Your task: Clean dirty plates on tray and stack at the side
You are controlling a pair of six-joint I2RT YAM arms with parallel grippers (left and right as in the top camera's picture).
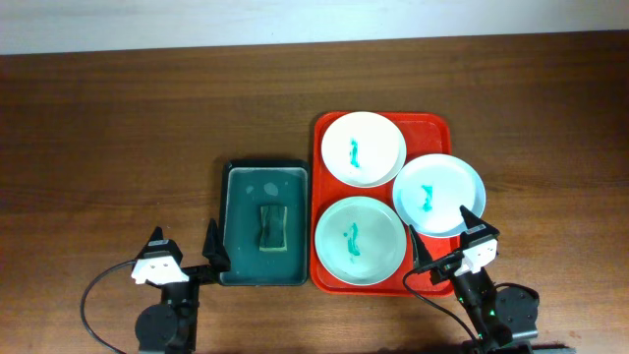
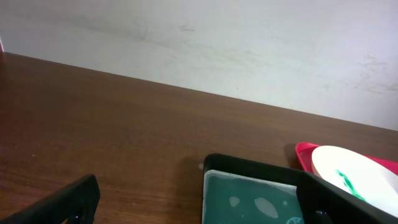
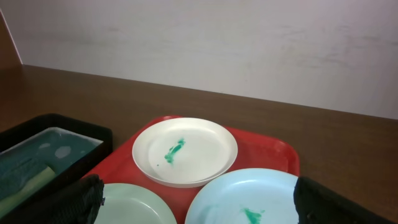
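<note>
**Right gripper**: the fingers are spread wide with nothing between them. The gripper sits over the near right corner of the red tray.
- The pale blue plate lies directly ahead, its near rim under the outer fingertip.
- The pale green plate lies ahead and to the left, just beside the blue one.
- The white plate lies furthest away, at the far side of the tray.

All 3 plates carry a teal smear at centre. None is cleaned or stacked.

**Left gripper**: the fingers are likewise wide apart and empty. The gripper sits at the near left corner of the dark green basin. The sponge lies ahead and to the right, with its long axis pointing away from the robot.

**Judgement:** the right arm is nearer every plate, and the left arm is nearer the sponge.
</note>
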